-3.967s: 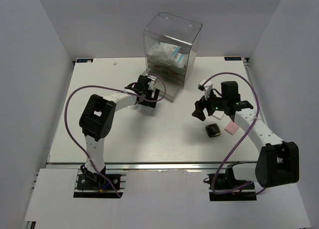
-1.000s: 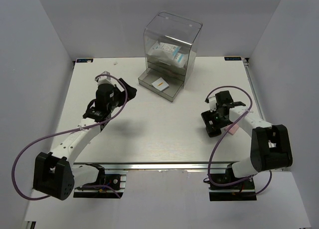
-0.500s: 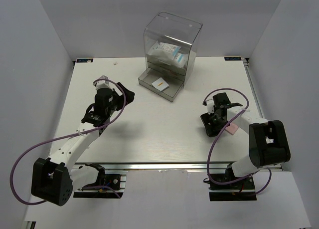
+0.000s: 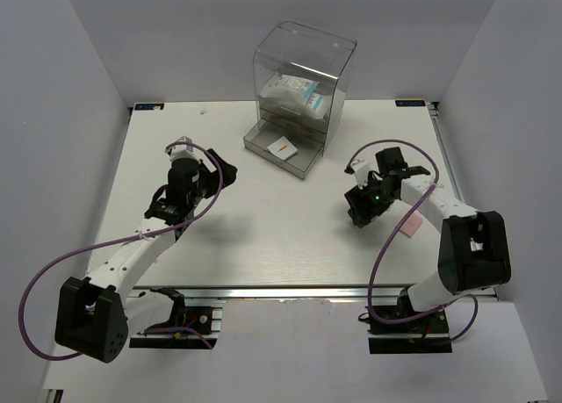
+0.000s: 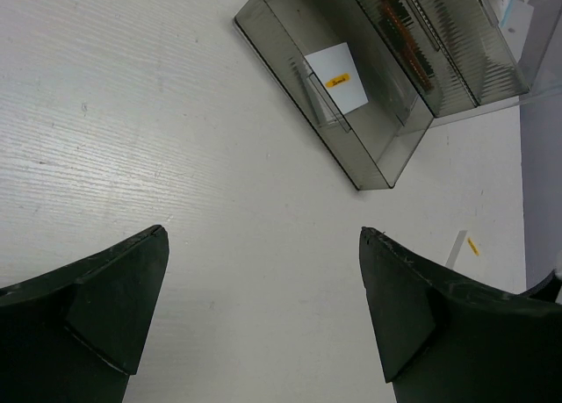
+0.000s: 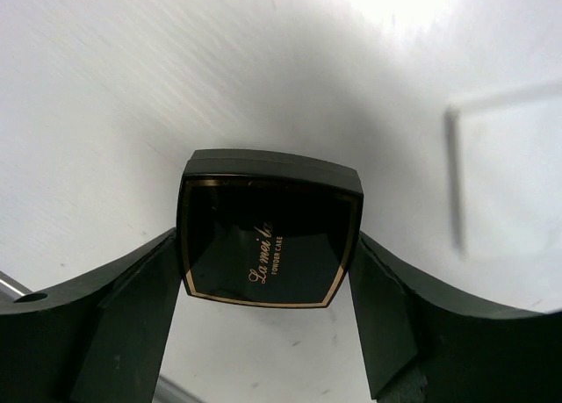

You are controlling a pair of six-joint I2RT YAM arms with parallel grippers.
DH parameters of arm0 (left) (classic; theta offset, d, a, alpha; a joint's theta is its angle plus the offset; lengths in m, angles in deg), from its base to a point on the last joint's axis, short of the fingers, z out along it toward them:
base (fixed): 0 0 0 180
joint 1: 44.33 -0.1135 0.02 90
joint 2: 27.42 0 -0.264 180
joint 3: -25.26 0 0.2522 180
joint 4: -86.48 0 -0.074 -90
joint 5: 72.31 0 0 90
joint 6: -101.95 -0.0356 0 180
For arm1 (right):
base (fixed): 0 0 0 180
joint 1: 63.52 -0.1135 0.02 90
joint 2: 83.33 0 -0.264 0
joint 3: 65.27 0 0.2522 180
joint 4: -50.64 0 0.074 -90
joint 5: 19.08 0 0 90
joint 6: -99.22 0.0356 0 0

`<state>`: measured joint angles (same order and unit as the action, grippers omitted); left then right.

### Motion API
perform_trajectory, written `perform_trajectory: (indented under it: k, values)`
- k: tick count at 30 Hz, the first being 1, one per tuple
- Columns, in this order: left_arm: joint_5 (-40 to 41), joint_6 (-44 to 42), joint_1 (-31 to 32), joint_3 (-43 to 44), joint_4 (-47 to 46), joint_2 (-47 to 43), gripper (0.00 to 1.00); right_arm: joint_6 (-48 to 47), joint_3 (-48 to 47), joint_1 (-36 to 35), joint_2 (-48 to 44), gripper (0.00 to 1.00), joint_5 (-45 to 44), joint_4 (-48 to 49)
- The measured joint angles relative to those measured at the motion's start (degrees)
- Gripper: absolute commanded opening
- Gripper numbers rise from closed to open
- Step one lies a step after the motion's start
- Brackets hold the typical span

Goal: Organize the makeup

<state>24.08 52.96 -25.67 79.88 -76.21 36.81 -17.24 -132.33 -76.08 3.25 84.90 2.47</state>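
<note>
My right gripper [image 4: 356,208] is shut on the black gold-rimmed compact [image 6: 270,227] and holds it just above the table; its fingers [image 6: 132,306] press both sides. A pink square [image 4: 409,229] lies on the table to its right and a separate white square shows blurred in the right wrist view [image 6: 509,183]. My left gripper [image 4: 224,170] is open and empty, left of the open drawer [image 4: 263,143]. A white square [image 5: 335,76] lies in that drawer. Dark-red sticks [image 5: 404,30] lie in the tray above it. A clear packet [image 4: 294,94] sits in the box's top compartment.
The large clear drawer box [image 4: 327,56] stands at the back centre of the table. A thin white strip with an orange mark [image 5: 461,243] shows at the right edge of the left wrist view. Grey walls close the table [image 4: 263,236] on three sides.
My right gripper has lifted the compact and carried it up and left, away from the pink square. My left arm pulled back from the drawer earlier and has since barely moved.
</note>
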Motion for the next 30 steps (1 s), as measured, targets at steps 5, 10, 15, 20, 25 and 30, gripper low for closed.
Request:
perform_trajectory:
  k: [5, 10, 15, 20, 25, 30]
  values:
    - [0.0, -0.6, 0.0, -0.1, -0.2, -0.1, 0.98, -4.7, -6.9, -1.8, -0.6, 0.00, 5.1, 0.2]
    - [0.0, -0.7, 0.0, -1.1, -0.1, -0.8, 0.98, -6.8, -14.1, -5.4, 0.2, 0.00, 7.0, 2.0]
    - [0.0, -1.0, 0.0, -1.1, -0.1, -1.1, 0.98, -5.5, -21.7, -11.6, 4.5, 0.00, 5.9, 7.7]
    - [0.1, -1.4, 0.0, -1.1, 0.5, -1.8, 0.98, -1.2, -27.8, -17.5, 11.0, 0.00, 1.0, 13.9]
    - [0.2, -1.4, 0.0, -1.1, 0.8, -2.9, 0.98, 2.3, -32.6, -21.3, 17.7, 0.01, -6.9, 20.9]
    - [0.4, -1.7, 0.0, -1.1, 1.5, -2.9, 0.98, 3.0, -37.3, -22.2, 24.9, 0.19, -14.1, 25.6]
